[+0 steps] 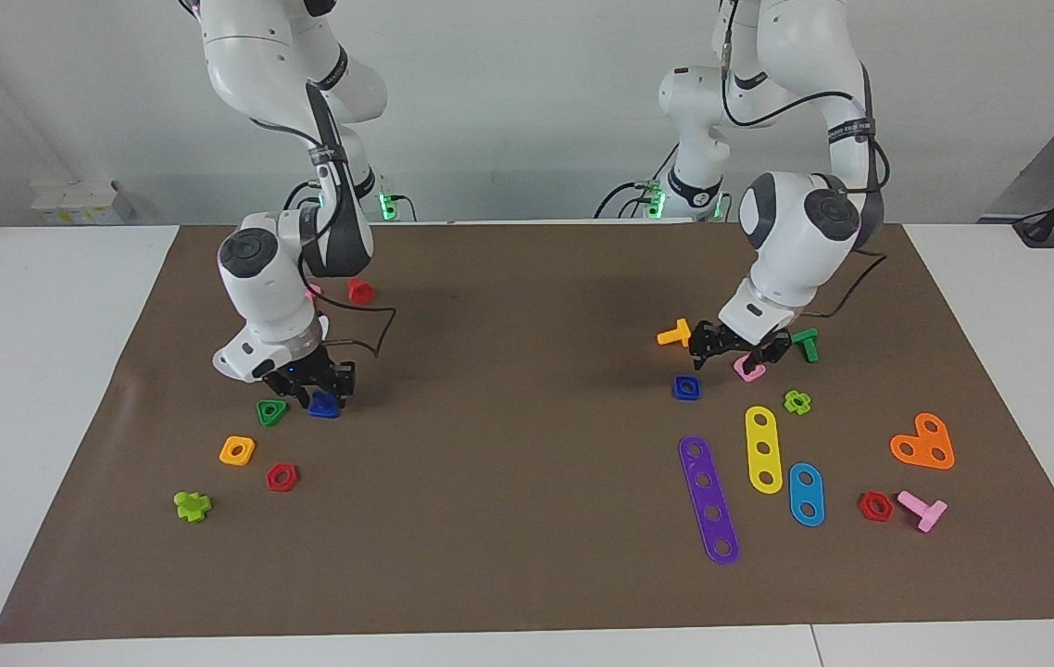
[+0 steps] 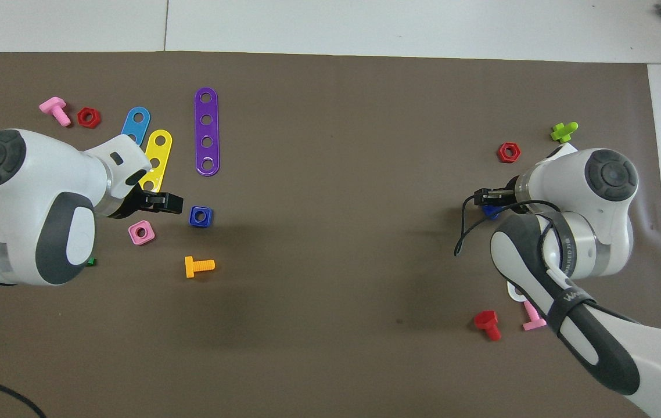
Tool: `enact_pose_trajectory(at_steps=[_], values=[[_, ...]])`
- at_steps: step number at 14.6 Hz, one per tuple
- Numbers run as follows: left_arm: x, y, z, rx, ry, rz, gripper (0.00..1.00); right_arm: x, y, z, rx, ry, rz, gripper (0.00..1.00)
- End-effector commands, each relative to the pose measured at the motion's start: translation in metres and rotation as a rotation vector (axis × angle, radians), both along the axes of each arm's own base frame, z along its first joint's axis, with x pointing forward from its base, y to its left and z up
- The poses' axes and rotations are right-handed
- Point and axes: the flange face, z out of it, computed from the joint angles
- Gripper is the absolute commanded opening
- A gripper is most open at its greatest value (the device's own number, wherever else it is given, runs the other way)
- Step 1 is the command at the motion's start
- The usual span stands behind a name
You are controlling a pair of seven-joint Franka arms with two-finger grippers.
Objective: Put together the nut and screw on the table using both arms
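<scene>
The blue square nut (image 1: pixel 686 387) lies flat on the brown mat (image 1: pixel 527 556) toward the left arm's end of the table; it also shows in the overhead view (image 2: pixel 200 216). My left gripper (image 1: pixel 738 349) is open and empty, low over the mat beside the blue nut and just above a pink square nut (image 1: pixel 749 371). In the overhead view the left gripper (image 2: pixel 160 202) sits between these two nuts. The blue screw (image 1: pixel 324 405) lies toward the right arm's end, right under my right gripper (image 1: pixel 321 382). In the overhead view the right gripper (image 2: pixel 486 198) half hides the screw (image 2: pixel 490 212).
Near the left gripper lie an orange bolt (image 1: pixel 674 333), a green bolt (image 1: pixel 806 345), and yellow (image 1: pixel 763 448), purple (image 1: pixel 708 499) and blue (image 1: pixel 806 494) strips. Near the right gripper lie a green triangular nut (image 1: pixel 271 412), an orange nut (image 1: pixel 237 450) and a red nut (image 1: pixel 282 477).
</scene>
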Motion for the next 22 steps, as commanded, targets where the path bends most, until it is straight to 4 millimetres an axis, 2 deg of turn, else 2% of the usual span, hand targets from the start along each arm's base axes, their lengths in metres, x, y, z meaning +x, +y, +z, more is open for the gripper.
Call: enact_pose_trajectory(at_steps=[1, 3, 4, 5, 8, 9, 14, 15, 19, 21, 22], values=[[0.001, -0.015, -0.019, -0.011, -0.02, 0.001, 0.88, -0.002, -0.003, -0.002, 0.015, -0.016, 0.013, 0.4], [0.002, -0.017, -0.035, -0.007, -0.033, 0.004, 0.87, -0.002, -0.005, -0.001, 0.014, -0.009, 0.012, 0.14], [0.0, -0.025, -0.042, -0.005, -0.035, -0.008, 0.86, -0.004, -0.006, -0.001, 0.014, 0.0, 0.01, 0.03], [0.001, -0.027, -0.05, -0.002, -0.036, -0.008, 0.86, -0.006, -0.003, -0.001, 0.013, 0.019, 0.017, 0.0], [-0.002, -0.032, -0.06, 0.004, -0.023, -0.016, 0.84, -0.005, 0.001, 0.018, 0.016, 0.007, 0.01, 0.0], [-0.003, -0.03, -0.061, 0.007, -0.014, -0.015, 0.83, -0.006, 0.011, 0.026, 0.019, -0.003, 0.007, 0.0], [-0.011, -0.029, -0.066, 0.022, 0.035, -0.026, 0.74, -0.013, 0.117, 0.042, 0.055, -0.029, -0.135, 0.0], [-0.012, -0.029, -0.066, 0.023, 0.041, -0.028, 0.72, -0.016, 0.144, 0.048, 0.065, -0.04, -0.143, 0.0], [-0.012, -0.03, -0.065, 0.033, 0.043, -0.042, 0.57, -0.051, 0.247, 0.048, 0.096, -0.037, -0.186, 0.0], [-0.012, -0.03, -0.065, 0.034, 0.043, -0.047, 0.41, -0.062, 0.277, 0.05, 0.107, -0.035, -0.207, 0.0], [-0.012, -0.03, -0.065, 0.036, 0.042, -0.056, 0.35, -0.062, 0.282, 0.053, 0.112, -0.039, -0.213, 0.0]])
